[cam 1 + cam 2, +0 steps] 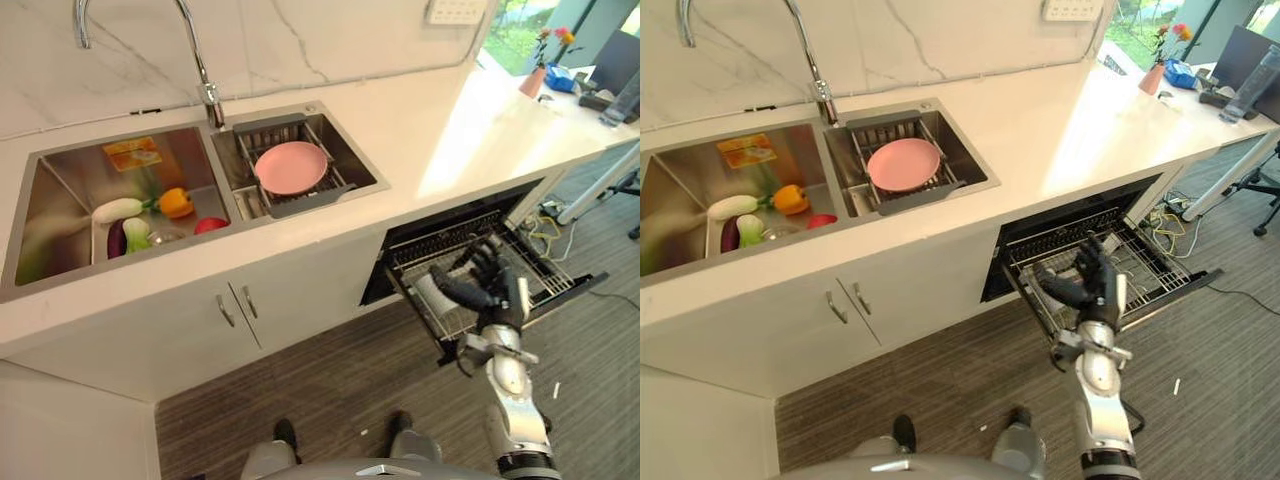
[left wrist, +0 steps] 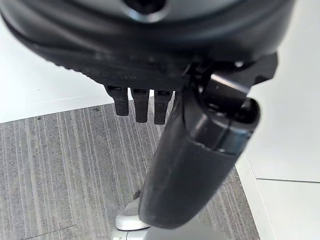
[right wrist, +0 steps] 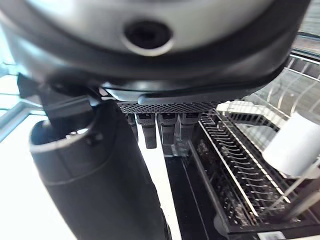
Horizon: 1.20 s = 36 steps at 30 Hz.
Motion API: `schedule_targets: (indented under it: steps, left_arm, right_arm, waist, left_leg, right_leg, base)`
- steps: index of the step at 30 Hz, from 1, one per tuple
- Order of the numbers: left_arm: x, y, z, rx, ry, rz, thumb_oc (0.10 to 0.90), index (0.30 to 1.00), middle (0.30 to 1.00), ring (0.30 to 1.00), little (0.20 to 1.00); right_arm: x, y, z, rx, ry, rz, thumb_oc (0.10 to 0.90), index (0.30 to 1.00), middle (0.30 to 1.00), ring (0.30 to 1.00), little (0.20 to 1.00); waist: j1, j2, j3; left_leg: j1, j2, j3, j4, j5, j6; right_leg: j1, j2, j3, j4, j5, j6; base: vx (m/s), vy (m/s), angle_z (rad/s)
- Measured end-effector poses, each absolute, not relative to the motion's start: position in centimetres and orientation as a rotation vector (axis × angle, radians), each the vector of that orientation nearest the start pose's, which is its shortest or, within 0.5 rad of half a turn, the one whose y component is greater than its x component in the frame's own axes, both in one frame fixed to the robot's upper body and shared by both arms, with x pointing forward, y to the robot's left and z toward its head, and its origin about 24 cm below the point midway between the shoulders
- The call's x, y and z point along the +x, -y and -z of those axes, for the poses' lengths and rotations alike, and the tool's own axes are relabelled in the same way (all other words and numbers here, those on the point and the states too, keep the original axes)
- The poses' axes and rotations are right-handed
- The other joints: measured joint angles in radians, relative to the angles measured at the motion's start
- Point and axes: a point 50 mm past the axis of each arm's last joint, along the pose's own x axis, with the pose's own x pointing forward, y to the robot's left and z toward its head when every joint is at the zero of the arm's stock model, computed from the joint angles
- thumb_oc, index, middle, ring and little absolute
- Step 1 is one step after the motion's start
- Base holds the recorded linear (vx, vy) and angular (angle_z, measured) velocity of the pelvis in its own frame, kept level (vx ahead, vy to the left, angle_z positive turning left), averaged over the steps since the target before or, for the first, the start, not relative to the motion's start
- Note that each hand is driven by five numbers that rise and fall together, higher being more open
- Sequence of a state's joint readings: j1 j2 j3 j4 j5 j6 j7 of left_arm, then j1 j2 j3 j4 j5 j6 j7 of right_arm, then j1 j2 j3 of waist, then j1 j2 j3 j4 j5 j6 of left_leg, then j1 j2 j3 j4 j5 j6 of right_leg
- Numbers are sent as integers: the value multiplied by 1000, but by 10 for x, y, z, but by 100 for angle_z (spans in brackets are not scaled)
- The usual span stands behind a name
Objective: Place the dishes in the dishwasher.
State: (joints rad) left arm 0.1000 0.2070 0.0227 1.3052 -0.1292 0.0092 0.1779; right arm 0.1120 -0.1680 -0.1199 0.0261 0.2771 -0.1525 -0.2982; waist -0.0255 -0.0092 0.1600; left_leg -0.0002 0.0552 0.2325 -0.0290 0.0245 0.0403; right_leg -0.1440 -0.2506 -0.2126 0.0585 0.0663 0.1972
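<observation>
A pink plate [image 1: 291, 166] lies on the wire drainer in the right sink basin [image 1: 350, 150]. To the right, below the counter, the dishwasher's lower rack [image 1: 548, 277] is pulled out. A white cup [image 1: 430, 293] lies on its side near the rack's front left, also seen as the white cup [image 3: 295, 145] among the wires. My right hand [image 1: 492, 283] hovers over the rack just right of the cup, fingers spread and relaxed, holding nothing. In the right wrist view its fingers [image 3: 161, 128] point past the rack, which lies to their right. My left hand [image 2: 200, 150] hangs over the floor, fingers straight.
The left basin [image 1: 60, 190] holds a yellow pepper [image 1: 176, 202], a white radish [image 1: 117, 209], an eggplant [image 1: 116, 240] and a red item [image 1: 210, 225]. A tall faucet [image 1: 205, 90] rises behind the sinks. Cabinet doors [image 1: 240, 300] are closed. A desk with a vase [image 1: 533, 80] stands far right.
</observation>
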Motion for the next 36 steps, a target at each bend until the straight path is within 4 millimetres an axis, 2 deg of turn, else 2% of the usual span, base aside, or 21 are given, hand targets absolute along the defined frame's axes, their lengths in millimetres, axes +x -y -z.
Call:
schedule_targets:
  steps: [1, 2, 5, 6, 7, 10, 11, 15, 16, 22, 24, 26, 27, 28, 29, 30, 31, 32, 34, 36]
  left_arm:
    - [24, -241, 170, 177, -1401, -387, 800, 900, 900, 900, 900]
    - [22, -240, 170, 182, -1405, -375, 800, 900, 900, 900, 900]
    - [17, -243, 169, 204, -1398, -361, 800, 900, 900, 900, 900]
    - [14, -241, 169, 225, -1394, -333, 800, 900, 900, 900, 900]
    - [14, -240, 169, 228, -1388, -322, 800, 900, 900, 900, 900]
    - [14, -232, 170, 205, -1375, -303, 800, 900, 900, 900, 900]
    - [14, -230, 170, 196, -1378, -298, 800, 900, 900, 900, 900]
    - [13, -236, 169, 185, -1374, -327, 800, 900, 900, 900, 900]
    - [13, -237, 169, 177, -1375, -343, 800, 900, 900, 900, 900]
    - [6, -248, 167, 171, -1392, -396, 800, 900, 900, 900, 900]
    - [1, -248, 167, 171, -1406, -400, 800, 900, 900, 900, 900]
    - [-2, -250, 167, 175, -1414, -400, 800, 900, 900, 900, 900]
    - [-2, -251, 166, 175, -1420, -400, 800, 900, 900, 900, 900]
    - [1, -247, 168, 162, -1421, -385, 800, 900, 900, 900, 900]
    - [9, -241, 170, 141, -1417, -367, 800, 900, 900, 900, 900]
    - [12, -235, 172, 126, -1420, -354, 800, 900, 900, 900, 900]
    - [6, -236, 172, 127, -1439, -365, 800, 900, 900, 900, 900]
    - [1, -240, 171, 135, -1450, -381, 800, 900, 900, 900, 900]
    - [-7, -255, 167, 152, -1465, -452, 800, 900, 900, 900, 900]
    - [-11, -262, 165, 149, -1472, -490, 800, 900, 900, 900, 900]
  right_arm:
    - [217, 236, -40, 97, 70, 469, 800, 900, 900, 900, 900]
    - [214, 238, -42, 95, 90, 471, 800, 900, 900, 900, 900]
    - [214, 235, -41, 102, 88, 444, 800, 900, 900, 900, 900]
    - [215, 234, -42, 120, 95, 419, 800, 900, 900, 900, 900]
    - [216, 233, -43, 125, 98, 405, 800, 900, 900, 900, 900]
    - [218, 234, -46, 108, 99, 360, 800, 900, 900, 900, 900]
    - [219, 235, -48, 80, 97, 327, 800, 900, 900, 900, 900]
    - [225, 232, -54, 46, 115, 251, 800, 900, 900, 900, 900]
    - [227, 229, -56, 46, 123, 231, 800, 900, 900, 900, 900]
    - [232, 219, -58, 45, 130, 167, 800, 900, 900, 900, 900]
    - [236, 218, -59, 34, 133, 160, 800, 900, 900, 900, 900]
    - [245, 218, -60, -1, 132, 159, 800, 900, 900, 900, 900]
    - [248, 219, -60, -17, 132, 162, 800, 900, 900, 900, 900]
    - [254, 222, -62, -49, 136, 161, 800, 900, 900, 900, 900]
    - [259, 226, -68, -95, 146, 158, 800, 900, 900, 900, 900]
    - [262, 230, -74, -128, 161, 157, 800, 900, 900, 900, 900]
    - [261, 229, -72, -135, 151, 160, 800, 900, 900, 900, 900]
    - [261, 226, -70, -124, 146, 154, 800, 900, 900, 900, 900]
    - [260, 218, -74, -132, 167, 117, 800, 900, 900, 900, 900]
    - [259, 214, -84, -130, 212, 97, 800, 900, 900, 900, 900]
  waist:
    - [-11, -3, -4]
    - [-17, -6, -8]
    - [-15, -47, -40]
    - [-6, -53, -66]
    - [-4, -46, -73]
    - [5, -10, -92]
    - [9, 6, -99]
    - [26, 1, -102]
    - [30, -8, -98]
    - [65, -60, -105]
    - [85, -68, -104]
    - [82, -78, -98]
    - [91, -81, -91]
    - [97, -67, -73]
    - [99, -41, -43]
    - [97, -13, -14]
    - [86, 17, 2]
    - [80, 29, 9]
    - [80, 17, 11]
    - [82, 9, 12]
  left_leg:
    - [21, -11, 1, -36, 14, -5]
    - [42, -19, 0, -60, 37, -8]
    - [74, -48, -4, -69, 26, -31]
    - [88, -41, -6, -68, 19, -63]
    - [90, -31, -12, -68, 18, -75]
    - [89, 11, -27, -68, 15, -106]
    - [94, 33, -42, -68, 13, -117]
    - [104, 60, -68, -68, 6, -137]
    - [100, 63, -79, -69, 6, -138]
    - [89, 50, -109, -68, 8, -137]
    - [83, 42, -110, -66, 4, -134]
    - [81, 34, -111, -63, 3, -133]
    - [63, 18, -108, -37, -16, -114]
    - [41, 16, -107, 7, -33, -87]
    - [3, 16, -102, 85, -67, -55]
    - [-31, 22, -112, 154, -102, -45]
    - [-31, 20, -131, 175, -121, -42]
    - [-20, 19, -137, 166, -121, -37]
    - [-11, 13, -139, 129, -116, -30]
    - [-7, 4, -147, 100, -97, -22]
  right_leg:
    - [20, 10, 13, -35, 2, 3]
    - [40, 0, -14, -46, 2, 2]
    - [97, -22, -43, -68, 1, 1]
    - [127, -11, -71, -108, 72, -30]
    - [135, 0, -77, -116, 92, -47]
    - [171, 48, -100, -158, 87, -63]
    - [186, 70, -118, -158, 77, -78]
    - [212, 99, -146, -158, 58, -93]
    - [216, 99, -154, -158, 52, -91]
    - [219, 83, -188, -158, 45, -87]
    - [218, 76, -190, -157, 45, -86]
    - [218, 68, -189, -156, 48, -80]
    - [195, 51, -189, -118, 43, -72]
    - [154, 36, -175, -39, 37, -65]
    - [99, 14, -157, 71, 37, -64]
    - [50, -13, -143, 180, 40, -60]
    - [-11, -52, -134, 324, 81, -28]
    - [-48, -69, -131, 374, 82, 1]
    - [-66, -72, -135, 313, 34, 6]
    - [-46, -60, -145, 157, 26, 8]
  base:
    - [141, -47, 53]
    - [139, -51, 46]
    - [121, -55, 13]
    - [99, -62, 3]
    - [89, -67, 8]
    - [82, -61, 14]
    - [98, -66, 19]
    - [86, -60, 22]
    - [71, -31, 22]
    - [33, 14, 17]
    - [-24, 101, 4]
    - [-65, 198, 3]
    - [-19, 215, -2]
    - [25, 221, -10]
    - [79, 188, -5]
    - [158, 113, 15]
    - [221, 20, 28]
    - [232, -54, 25]
    - [225, -130, 19]
    - [200, -129, 18]
